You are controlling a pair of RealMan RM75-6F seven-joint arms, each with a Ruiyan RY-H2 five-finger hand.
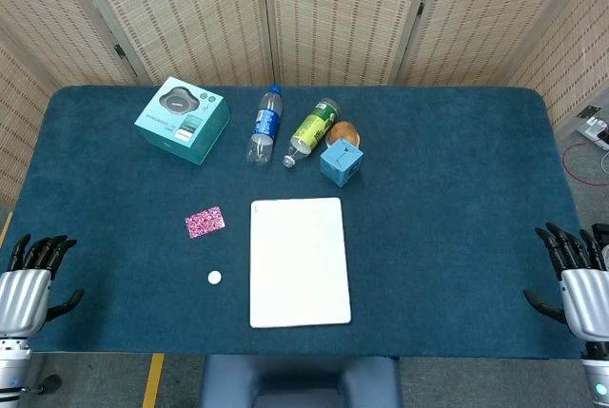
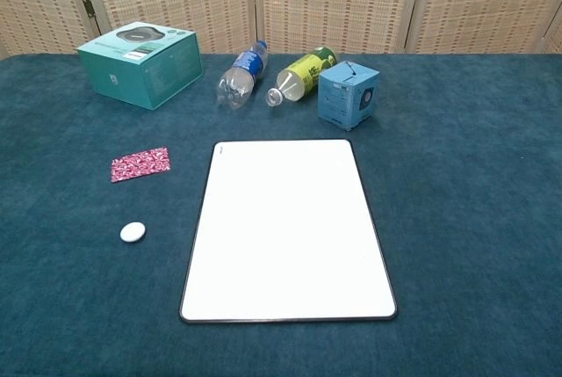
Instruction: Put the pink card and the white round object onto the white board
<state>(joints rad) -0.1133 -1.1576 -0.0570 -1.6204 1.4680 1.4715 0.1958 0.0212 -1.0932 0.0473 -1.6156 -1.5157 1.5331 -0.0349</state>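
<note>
**Worktop inspection: card and round object lying off the board**

The left hand (image 1: pixel 29 284) is hovering at the near left edge of the worktop (image 1: pixel 457 199), fingers (image 1: pixel 43 248) spread and holding nothing. A teal box (image 2: pixel 140 62) is sitting closed at the far left; its contents cannot be told. The pink card (image 2: pixel 140 164) is lying flat on the cloth, left of the white board (image 2: pixel 290 228) and apart from it. The white round object (image 2: pixel 133 232) is resting nearer than the card, also clear of the board. Two bottles, a blue-labelled bottle (image 2: pixel 242 76) and a green-labelled bottle (image 2: pixel 301 76), are lying on their sides behind the board. A small blue box (image 2: pixel 348 96) is standing just right of them. The right hand (image 1: pixel 576 280) is waiting at the near right edge, fingers apart, holding nothing.

Only the head view is showing both hands and a round brown object (image 1: pixel 343 132) behind the blue box.
</note>
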